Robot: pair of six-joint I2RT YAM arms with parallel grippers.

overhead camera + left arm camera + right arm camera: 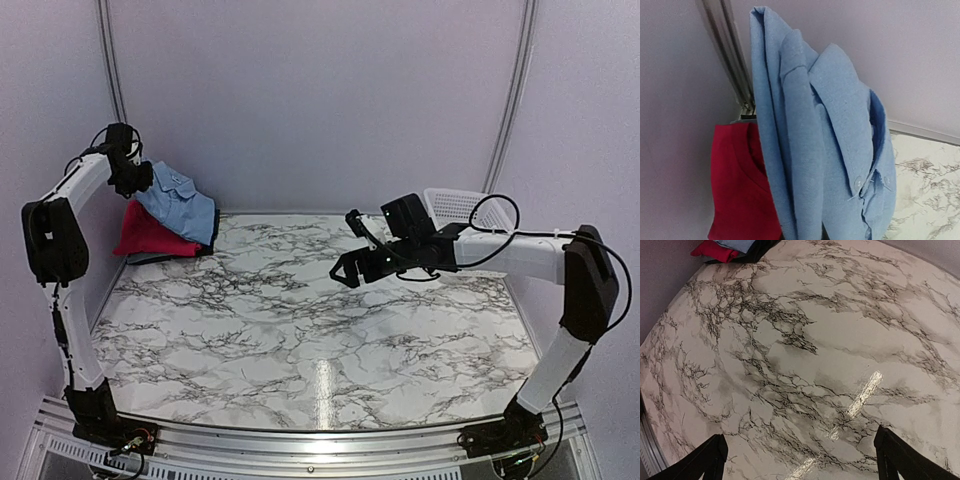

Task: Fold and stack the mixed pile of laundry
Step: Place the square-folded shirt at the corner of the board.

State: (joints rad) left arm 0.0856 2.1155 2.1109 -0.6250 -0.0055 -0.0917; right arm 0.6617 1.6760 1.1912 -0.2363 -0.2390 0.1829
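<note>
Light blue collared fabric shirt [182, 207], folded, hangs at the 10 o'clock corner of the marble-patterned table [300, 340], pinched in the closed left gripper [135, 180] above the pink-red folded T-shirt [148, 235]. Right gripper [350, 248] hovers toward 1 o'clock of centre, jaws fully spread, empty.

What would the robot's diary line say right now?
left jaws: shut on blue shirt, back-left corner | right jaws: open, empty, above table | red T-shirt: beneath blue shirt
</note>
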